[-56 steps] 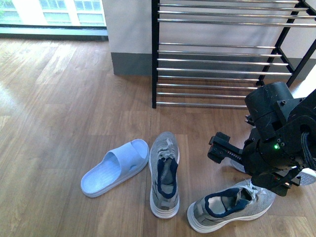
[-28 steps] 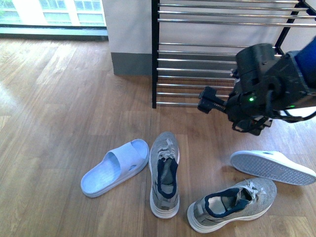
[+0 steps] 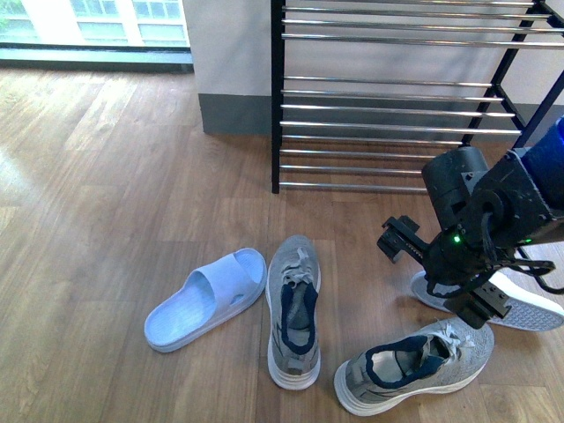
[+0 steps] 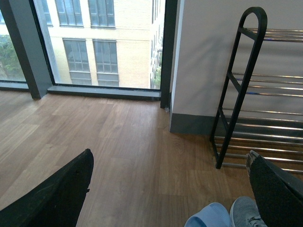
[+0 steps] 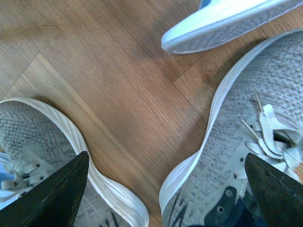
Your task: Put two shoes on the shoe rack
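The shoe rack [image 3: 397,88] stands against the far wall, its chrome bars bare; its black side frame [image 4: 246,85] also shows in the left wrist view. On the floor lie one grey sneaker [image 3: 293,308] and a second grey sneaker [image 3: 414,366]. My right gripper [image 3: 467,300] hovers open just above the second one. In the right wrist view its open gripper [image 5: 163,196] spans bare floor and the edge of that sneaker [image 5: 236,142], with the other sneaker [image 5: 28,137] beside it. My left gripper [image 4: 165,198] is open and holds nothing.
A pale blue slide [image 3: 207,298] lies left of the sneakers. Another slide [image 3: 520,304] lies sole-up at the right, partly behind my right arm. A white wall with grey skirting [image 3: 233,115] and a floor-level window [image 3: 97,35] stand behind.
My right arm rose toward the rack half a second ago and has come back down over the right-hand sneaker. No shoe has moved.
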Controlling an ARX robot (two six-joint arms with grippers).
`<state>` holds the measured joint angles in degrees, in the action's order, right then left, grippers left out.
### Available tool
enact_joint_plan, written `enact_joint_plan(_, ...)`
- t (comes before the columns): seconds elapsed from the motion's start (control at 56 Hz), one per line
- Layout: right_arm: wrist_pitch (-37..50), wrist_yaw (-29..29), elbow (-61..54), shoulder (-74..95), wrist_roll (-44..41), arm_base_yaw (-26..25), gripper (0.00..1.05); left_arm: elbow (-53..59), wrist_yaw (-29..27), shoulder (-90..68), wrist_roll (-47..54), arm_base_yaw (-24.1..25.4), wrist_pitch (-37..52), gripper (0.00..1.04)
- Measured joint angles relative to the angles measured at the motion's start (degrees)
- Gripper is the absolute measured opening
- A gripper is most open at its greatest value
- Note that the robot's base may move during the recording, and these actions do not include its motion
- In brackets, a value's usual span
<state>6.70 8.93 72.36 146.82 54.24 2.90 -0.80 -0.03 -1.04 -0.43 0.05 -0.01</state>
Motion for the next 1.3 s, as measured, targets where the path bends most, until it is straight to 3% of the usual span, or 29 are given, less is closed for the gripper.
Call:
enact_joint_plan(0.25, 1.5, -2.4, -4.0, 3.3, 1.7, -0.1, 0.95, 0.0, 0.0, 0.0, 0.0, 0.0, 0.0, 0.95)
enact_joint_plan(1.019, -7.3, -3.9, 12.7, 16.0, 1.7, 2.1, 0.95, 0.0, 0.0, 0.0, 0.0, 0.0, 0.0, 0.95)
enact_joint_plan(1.305, -8.7, -3.6, 14.8, 18.3, -0.5, 2.0, 0.51, 0.0, 0.0, 0.0, 0.0, 0.0, 0.0, 0.95)
